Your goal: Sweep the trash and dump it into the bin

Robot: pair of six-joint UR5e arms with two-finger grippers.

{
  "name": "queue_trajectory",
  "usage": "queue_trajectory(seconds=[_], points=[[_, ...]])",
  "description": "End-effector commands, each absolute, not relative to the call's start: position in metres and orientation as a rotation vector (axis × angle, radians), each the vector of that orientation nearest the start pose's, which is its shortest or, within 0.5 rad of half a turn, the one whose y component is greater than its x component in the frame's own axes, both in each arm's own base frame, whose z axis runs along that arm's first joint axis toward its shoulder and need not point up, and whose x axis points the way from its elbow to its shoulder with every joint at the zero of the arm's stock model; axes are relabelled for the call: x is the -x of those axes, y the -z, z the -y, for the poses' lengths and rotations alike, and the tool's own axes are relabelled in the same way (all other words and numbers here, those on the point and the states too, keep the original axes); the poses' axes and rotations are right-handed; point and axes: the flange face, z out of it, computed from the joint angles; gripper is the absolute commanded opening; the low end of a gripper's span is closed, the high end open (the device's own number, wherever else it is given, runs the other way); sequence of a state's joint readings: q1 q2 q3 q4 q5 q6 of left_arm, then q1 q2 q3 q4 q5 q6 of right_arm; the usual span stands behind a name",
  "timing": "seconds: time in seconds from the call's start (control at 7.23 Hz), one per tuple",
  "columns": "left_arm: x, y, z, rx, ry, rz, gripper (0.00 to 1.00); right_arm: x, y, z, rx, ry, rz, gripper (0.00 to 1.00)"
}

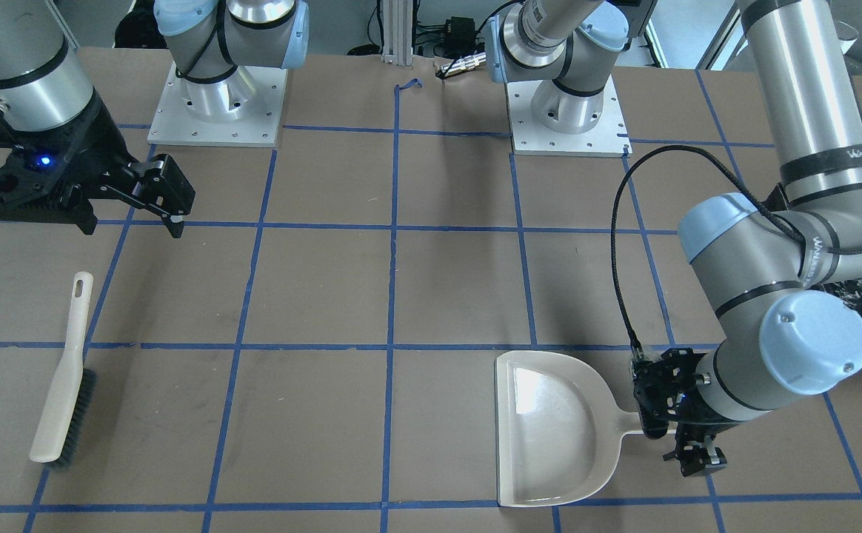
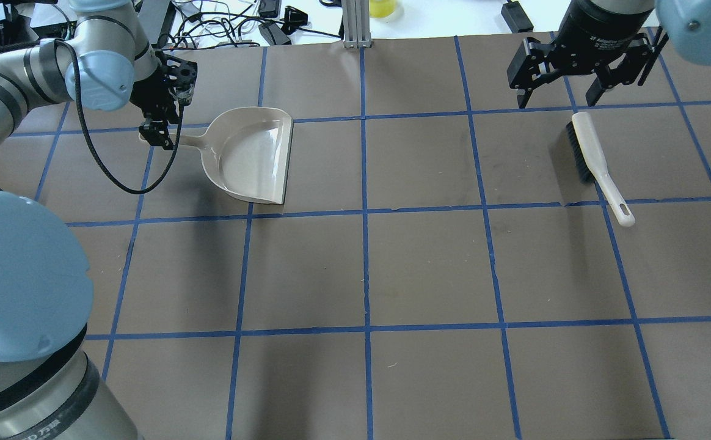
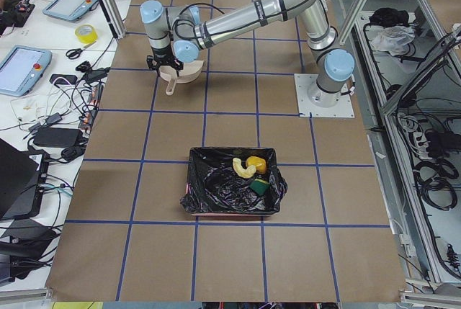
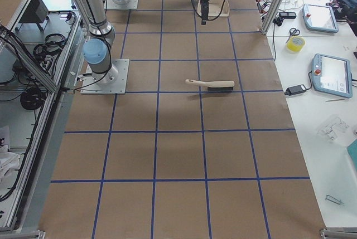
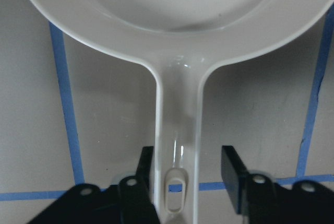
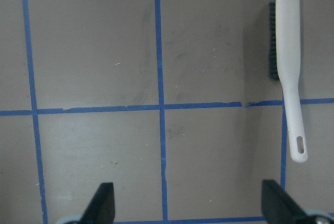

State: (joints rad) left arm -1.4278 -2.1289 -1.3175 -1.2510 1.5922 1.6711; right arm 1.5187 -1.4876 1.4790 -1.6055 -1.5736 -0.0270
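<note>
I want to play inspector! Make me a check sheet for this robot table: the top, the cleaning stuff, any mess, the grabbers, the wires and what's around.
Surface: brown table with a blue tape grid and faint scuffs.
Job's things: croissant, potato and sponge lie in the bin. The dustpan is empty. The brush lies on the table.
Clutter: nothing seen.
Grippers: left gripper is open, above the dustpan's handle. Right gripper is open, holds nothing, near the brush.
Cables: black cable loops from the left wrist over the table.
Surroundings: tablets and tape roll on the side bench.
</note>
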Motion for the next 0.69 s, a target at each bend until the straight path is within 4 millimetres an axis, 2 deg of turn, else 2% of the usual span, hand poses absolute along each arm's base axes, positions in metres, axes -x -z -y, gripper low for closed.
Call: queue_trajectory(seconds=[0.0,0.14,0.28,0.55], points=[[0.096,-0.381,0.710,-2.068,0.024,-2.348,1.00,-0.106,-0.492,0.528,-0.039,-0.014,-3.140,1.00],[0.154,-0.407,0.696,-1.984,0.058,-2.401,1.00,-0.106,-0.493,0.527,-0.039,-0.012,-3.139,1.00],[0.187,-0.432,0.675,-1.932,0.060,-2.444,1.00,-0.106,-0.491,0.529,-0.039,-0.012,-3.139,1.00],[0.187,-0.483,0.632,-1.613,0.037,-2.686,1.00,-0.106,-0.493,0.527,-0.038,0.000,-3.138,1.00]])
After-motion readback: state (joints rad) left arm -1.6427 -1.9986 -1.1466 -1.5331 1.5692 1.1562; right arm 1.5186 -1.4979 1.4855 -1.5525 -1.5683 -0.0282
